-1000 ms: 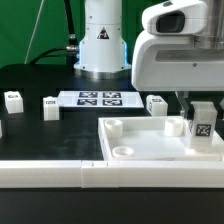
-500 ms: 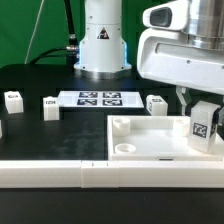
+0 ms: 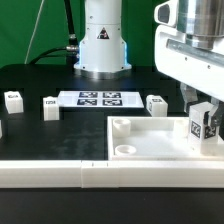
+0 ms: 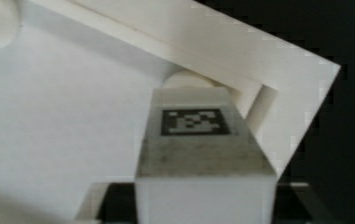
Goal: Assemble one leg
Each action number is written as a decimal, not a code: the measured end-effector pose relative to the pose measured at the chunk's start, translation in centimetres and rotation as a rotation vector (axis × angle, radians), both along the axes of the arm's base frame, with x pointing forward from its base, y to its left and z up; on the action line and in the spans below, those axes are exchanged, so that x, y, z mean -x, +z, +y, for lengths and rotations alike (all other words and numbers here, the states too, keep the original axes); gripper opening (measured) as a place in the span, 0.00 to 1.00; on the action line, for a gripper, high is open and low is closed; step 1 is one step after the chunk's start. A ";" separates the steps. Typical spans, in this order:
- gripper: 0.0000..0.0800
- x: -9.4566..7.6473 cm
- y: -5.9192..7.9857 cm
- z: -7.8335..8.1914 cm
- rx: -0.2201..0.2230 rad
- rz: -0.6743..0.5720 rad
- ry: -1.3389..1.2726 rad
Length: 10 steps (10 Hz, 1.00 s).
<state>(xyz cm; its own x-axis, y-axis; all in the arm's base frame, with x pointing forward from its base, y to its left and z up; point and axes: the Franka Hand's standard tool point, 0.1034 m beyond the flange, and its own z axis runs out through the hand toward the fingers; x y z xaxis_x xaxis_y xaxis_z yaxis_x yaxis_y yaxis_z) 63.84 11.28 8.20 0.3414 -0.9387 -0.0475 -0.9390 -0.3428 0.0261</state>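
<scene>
My gripper is shut on a white leg block with a black-and-white tag on its front face. It holds the leg upright over the near right corner of the large white square panel at the exterior view's right. In the wrist view the leg fills the middle, its tagged end pointing at the panel's corner socket inside the raised rim. My gripper shows only as dark finger pads on both sides of the leg. I cannot tell whether the leg touches the socket.
Four more white leg blocks stand on the black table: two at the far left, one beside them, one behind the panel. The marker board lies in front of the robot base. A long white bar runs along the front.
My gripper has stayed at about the same spot with the leg in it. The leg is still over the panel's near right corner.
</scene>
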 end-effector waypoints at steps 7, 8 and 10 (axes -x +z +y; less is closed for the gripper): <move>0.81 -0.4 -0.1 0.6 -0.016 -0.054 0.490; 0.81 -0.6 -0.2 0.7 -0.013 -0.080 0.604; 0.81 -0.5 -0.2 1.5 -0.016 -0.091 0.803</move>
